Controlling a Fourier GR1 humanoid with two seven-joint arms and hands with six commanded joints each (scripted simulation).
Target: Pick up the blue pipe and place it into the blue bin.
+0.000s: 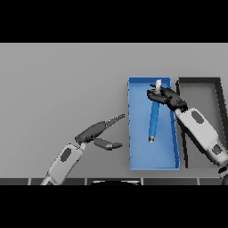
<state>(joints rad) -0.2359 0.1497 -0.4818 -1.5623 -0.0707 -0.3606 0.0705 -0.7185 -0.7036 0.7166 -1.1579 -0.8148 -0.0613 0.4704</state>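
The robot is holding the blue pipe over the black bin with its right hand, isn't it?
Not quite. The head view shows the right hand holding the blue pipe over the blue bin, not the black bin beside it.

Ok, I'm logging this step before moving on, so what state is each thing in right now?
blue pipe: over the inside of the blue bin, its upper end in the right hand; whether it rests on the floor I cannot tell.
blue bin: open-topped, on the table.
dark bin: open-topped, right of the blue bin.
right hand: fingers curled round the pipe's top.
left hand: open, holding nothing, left of the blue bin.
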